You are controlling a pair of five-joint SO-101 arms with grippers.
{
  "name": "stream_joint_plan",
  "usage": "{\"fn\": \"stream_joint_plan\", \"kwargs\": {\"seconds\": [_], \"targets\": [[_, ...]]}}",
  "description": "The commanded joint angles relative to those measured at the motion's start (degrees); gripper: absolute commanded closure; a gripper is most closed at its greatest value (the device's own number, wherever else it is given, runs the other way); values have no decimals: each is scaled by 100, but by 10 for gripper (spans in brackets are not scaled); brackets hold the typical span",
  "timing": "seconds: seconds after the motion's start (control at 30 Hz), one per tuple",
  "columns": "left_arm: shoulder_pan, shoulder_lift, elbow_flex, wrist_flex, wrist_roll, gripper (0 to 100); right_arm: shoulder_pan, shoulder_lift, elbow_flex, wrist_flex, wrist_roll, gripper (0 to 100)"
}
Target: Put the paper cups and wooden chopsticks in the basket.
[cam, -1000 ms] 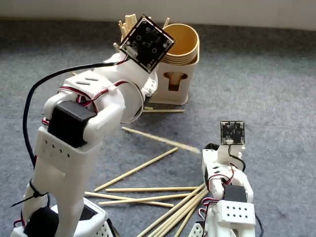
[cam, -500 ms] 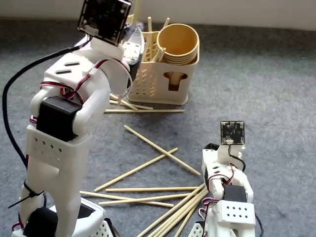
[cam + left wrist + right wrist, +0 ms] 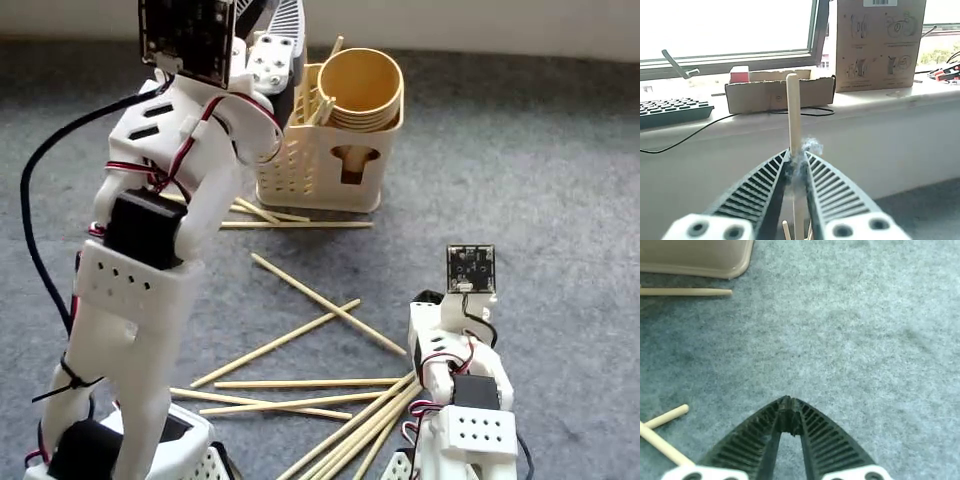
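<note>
Where the left gripper [image 3: 796,156] closes, its own wrist view shows the ribbed fingers clamped on one wooden chopstick [image 3: 793,107]. The stick stands upright between them, with a tuft of grey fluff at the tips. Behind it are a windowsill [image 3: 880,97], a cardboard box [image 3: 777,92] and a keyboard [image 3: 670,107], none of which the high view takes in. From above, that arm is raised over the left compartment of the basket [image 3: 330,170], its fingers cut off by the picture's top edge and the held stick hard to pick out. Stacked paper cups [image 3: 365,85] fill the right compartment, and more sticks lean in the left one. The right gripper [image 3: 786,404] hangs low over the grey carpet [image 3: 865,330] with its fingers together on nothing. Loose chopsticks [image 3: 300,340] lie scattered on the carpet between the arms, some hidden under the arm bases
</note>
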Motion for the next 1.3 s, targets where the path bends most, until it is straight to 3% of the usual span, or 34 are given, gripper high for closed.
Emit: {"fn": "stream_joint_plan", "kwargs": {"seconds": [0.0, 0.2, 0.57, 0.93, 1.1, 1.27], "targets": [[-180, -110, 268, -747, 53, 995, 4, -66, -31, -145, 9, 992], [-391, -101, 1007, -1644, 53, 995, 4, -66, -31, -145, 9, 992], [-585, -101, 2211, -2479, 44, 995, 4, -66, -31, -145, 18, 992], [-585, -101, 3152, -2505, 26, 995, 4, -66, -31, -145, 18, 992], [-585, -119, 3240, -2462, 26, 928, 4, -66, -31, -145, 18, 992], [-567, -171, 3169, -1934, 26, 919, 13, -66, -31, -145, 18, 992]]}}
